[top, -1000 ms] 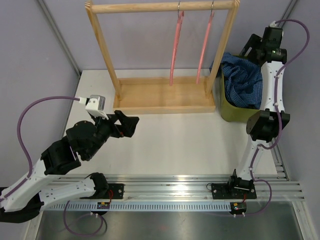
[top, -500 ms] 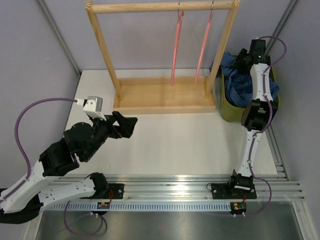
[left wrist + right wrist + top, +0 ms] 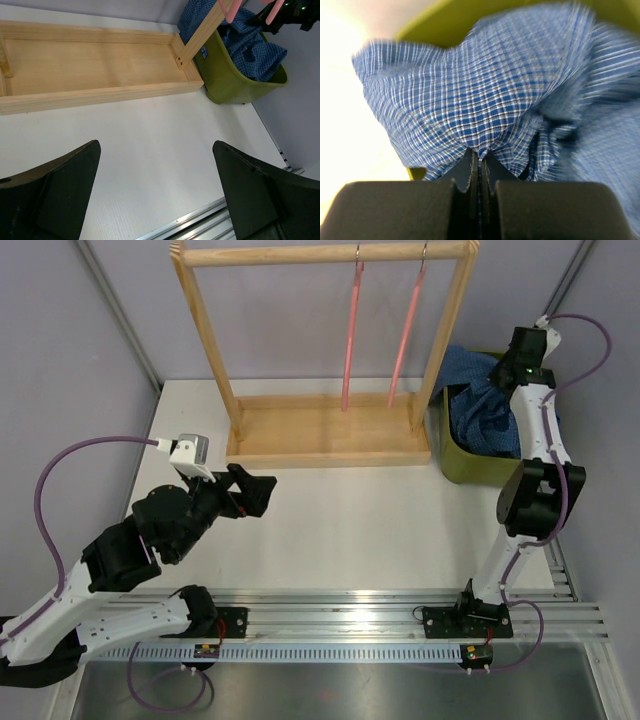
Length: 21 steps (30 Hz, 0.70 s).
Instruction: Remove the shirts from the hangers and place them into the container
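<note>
Right pincer (image 3: 498, 380), seen from above, sits in the blue shirt (image 3: 480, 418) heaped in the bin (image 3: 458, 468); its arm has shifted slightly since a second ago. Hangers (image 3: 350, 330) hang bare.

Left wrist: left pincer (image 3: 155, 145) spread wide over the table (image 3: 150, 120).

Right wrist: jaws together, nipping a shirt fold.
</note>
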{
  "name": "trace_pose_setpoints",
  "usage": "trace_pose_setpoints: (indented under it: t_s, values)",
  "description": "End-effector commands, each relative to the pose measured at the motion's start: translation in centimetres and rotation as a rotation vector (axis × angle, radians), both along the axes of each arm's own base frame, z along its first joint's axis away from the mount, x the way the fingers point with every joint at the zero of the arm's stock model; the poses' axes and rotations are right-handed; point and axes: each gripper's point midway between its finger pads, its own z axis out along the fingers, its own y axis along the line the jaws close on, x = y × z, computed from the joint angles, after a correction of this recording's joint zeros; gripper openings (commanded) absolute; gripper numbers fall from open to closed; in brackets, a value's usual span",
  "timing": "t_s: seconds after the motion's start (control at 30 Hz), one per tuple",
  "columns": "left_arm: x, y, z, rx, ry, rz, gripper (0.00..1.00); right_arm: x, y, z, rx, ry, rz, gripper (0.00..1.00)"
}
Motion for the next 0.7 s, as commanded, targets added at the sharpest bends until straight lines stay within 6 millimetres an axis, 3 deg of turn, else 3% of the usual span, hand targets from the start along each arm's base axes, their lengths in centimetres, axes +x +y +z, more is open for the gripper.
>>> trace_pose_setpoints:
  t_s: [0.0, 0.03, 0.1, 0.13, 0.17, 0.2, 0.23, 0.27, 0.33, 0.4, 0.43, 0.47, 0.53, 0.67]
  values:
    - [0.3, -0.4, 1.1, -0.046, -0.023, 0.006, 0.99, -3.1, -3.5, 9.5, -0.170, -0.196, -0.197, 0.00]
    - [0.3, -0.4, 1.2, -0.048, -0.024, 0.006, 0.99, -4.3, -4.3, 10.9, -0.197, -0.211, -0.249, 0.00]
    - [0.3, -0.4, 1.3, -0.052, -0.025, 0.006, 0.99, -5.7, -5.1, 11.0, -0.220, -0.215, -0.305, 0.00]
    - [0.3, -0.4, 1.3, -0.051, -0.025, 0.006, 0.99, -7.3, -5.6, 12.9, -0.243, -0.256, -0.355, 0.00]
    - [0.3, -0.4, 1.3, -0.051, -0.026, 0.006, 0.99, -8.2, -5.9, 11.7, -0.254, -0.242, -0.376, 0.00]
    - [0.3, -0.4, 1.3, -0.051, -0.026, 0.003, 0.99, -8.7, -6.2, 12.7, -0.257, -0.292, -0.410, 0.00]
    - [0.3, -0.5, 1.3, -0.050, -0.024, 0.004, 0.99, -10.6, -6.9, 14.4, -0.278, -0.331, -0.480, 0.00]
    - [0.3, -0.5, 1.3, -0.047, -0.023, 0.004, 0.99, -11.5, -7.3, 13.6, -0.288, -0.321, -0.514, 0.00]
    - [0.3, -0.6, 1.2, -0.047, -0.020, 0.002, 0.99, -13.4, -7.9, 15.6, -0.305, -0.393, -0.576, 0.00]
    - [0.3, -0.6, 1.3, -0.047, -0.021, 0.001, 0.99, -14.8, -8.6, 15.7, -0.320, -0.417, -0.642, 0.00]
    - [0.3, -0.6, 1.3, -0.045, -0.021, 0.001, 0.99, -16.5, -9.1, 17.0, -0.331, -0.457, -0.705, 0.00]
    - [0.3, -0.6, 1.4, -0.045, -0.021, 0.001, 0.99, -17.1, -9.2, 16.1, -0.339, -0.454, -0.722, 0.00]
    - [0.4, -0.8, 1.4, -0.044, -0.020, 0.000, 0.99, -19.1, -9.7, 18.3, -0.346, -0.547, -0.793, 0.00]
    - [0.4, -0.9, 1.6, -0.040, -0.019, -0.005, 0.99, -20.3, -11.1, 18.8, -0.352, -0.579, -0.850, 0.00]
